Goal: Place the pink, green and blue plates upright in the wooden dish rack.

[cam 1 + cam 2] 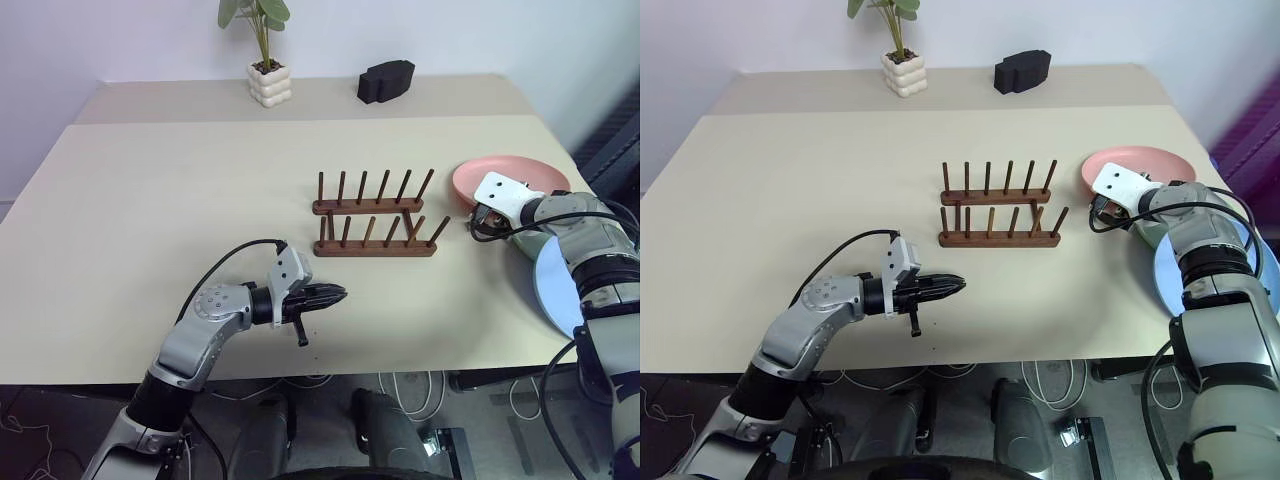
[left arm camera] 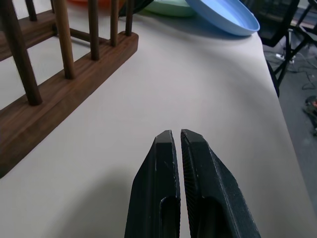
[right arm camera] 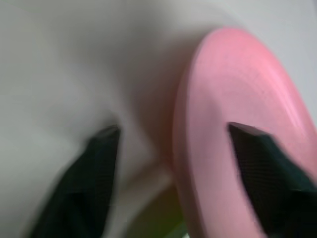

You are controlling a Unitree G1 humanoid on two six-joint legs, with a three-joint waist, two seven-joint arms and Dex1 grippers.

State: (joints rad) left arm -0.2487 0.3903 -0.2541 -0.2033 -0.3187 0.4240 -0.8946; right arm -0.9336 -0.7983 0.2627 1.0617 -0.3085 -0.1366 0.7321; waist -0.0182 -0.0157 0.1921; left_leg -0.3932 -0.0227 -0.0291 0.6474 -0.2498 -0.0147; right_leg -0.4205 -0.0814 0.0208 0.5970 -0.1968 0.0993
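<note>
The wooden dish rack (image 1: 375, 215) stands empty at the table's middle right. Right of it, the pink plate (image 1: 505, 178) lies tilted on the stack of plates. The green plate (image 2: 171, 7) peeks out beneath it, and the blue plate (image 1: 555, 290) lies nearest the right edge. My right gripper (image 3: 173, 131) is open at the pink plate's near-left rim. One of its fingers (image 3: 262, 163) is over the plate and the other is beside it above the table. My left gripper (image 1: 335, 293) is shut and empty, low over the table in front of the rack, pointing right.
A potted plant (image 1: 268, 80) and a black blocky object (image 1: 385, 80) sit at the back of the table. The blue plate overhangs the table's right edge (image 1: 560, 345). Bare tabletop spreads left of the rack.
</note>
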